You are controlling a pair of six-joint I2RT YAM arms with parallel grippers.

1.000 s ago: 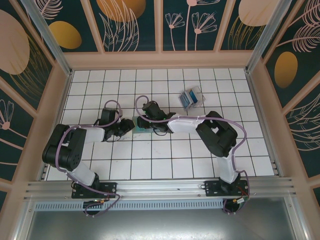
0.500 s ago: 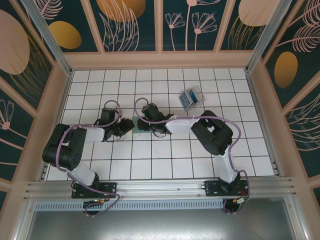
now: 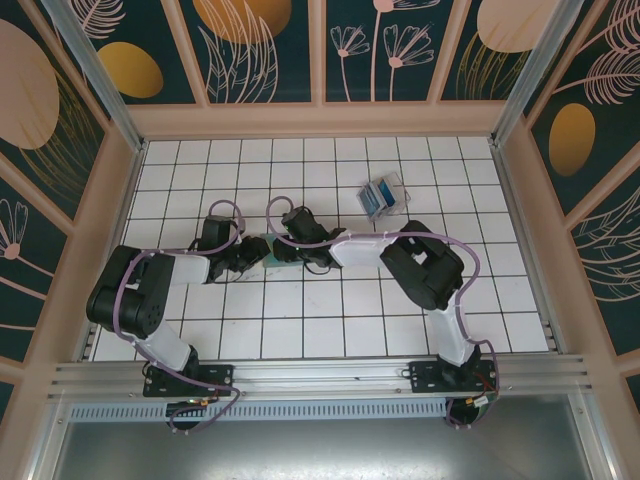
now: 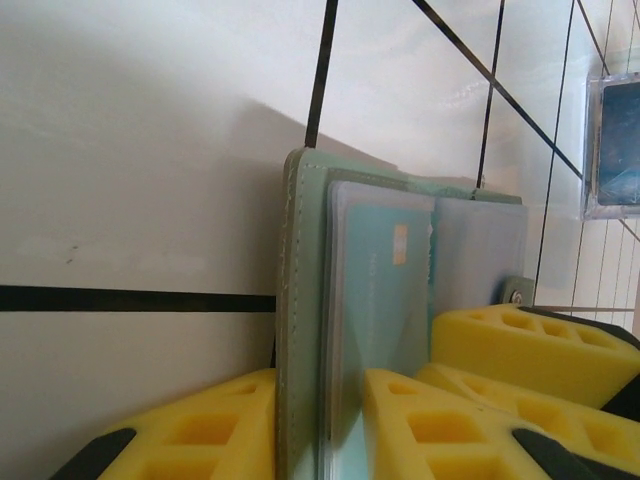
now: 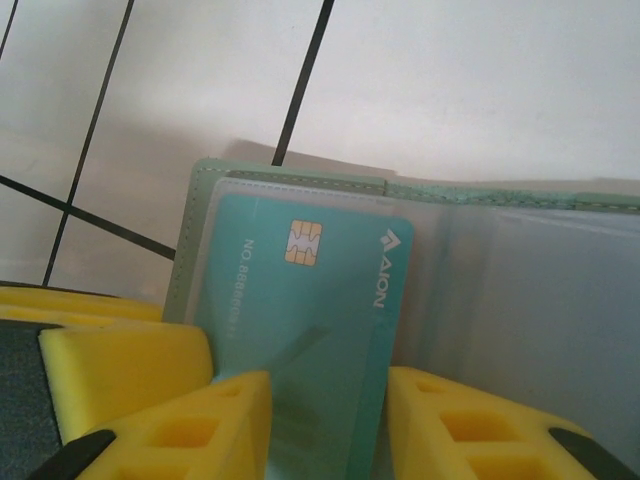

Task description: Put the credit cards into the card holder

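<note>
Our right gripper (image 5: 330, 405) has its 2 yellow foam pads drawn in narrow on the teal credit card (image 5: 310, 290), 1 pad over its face and 1 by a long edge near the card's trailing end. We judge it no hold, though the contact is hard to confirm. The chip end points away from the wrist and lies over the first clear pocket of the card holder (image 5: 520, 280), seemingly partly under the film.

Our left gripper (image 4: 320, 410) is closed narrow on the holder's near edge, with the sage-green cover and a clear sleeve pinched together between its pads. This pins the wallet open on the white tiled table (image 3: 330, 320).

From above, the 2 claws meet nose to nose just left of the table's middle, with the holder between them. The remaining credit cards (image 3: 383, 195) lie in a small bunch well apart, toward the far right, in what looks like a clear case.

We judge the card light, stiff and slick, so an edge grip near its rear suits it, leaving the leading end free to enter. Too hard a squeeze could bow it or shoot it out.

The holder looks light, soft and floppy, and would likely slide on the glazed tile unless pinned. Its cover edge, clear of the pocket mouth, is where we would take it. The film seems flimsy and may buckle if the card goes in skewed.
</note>
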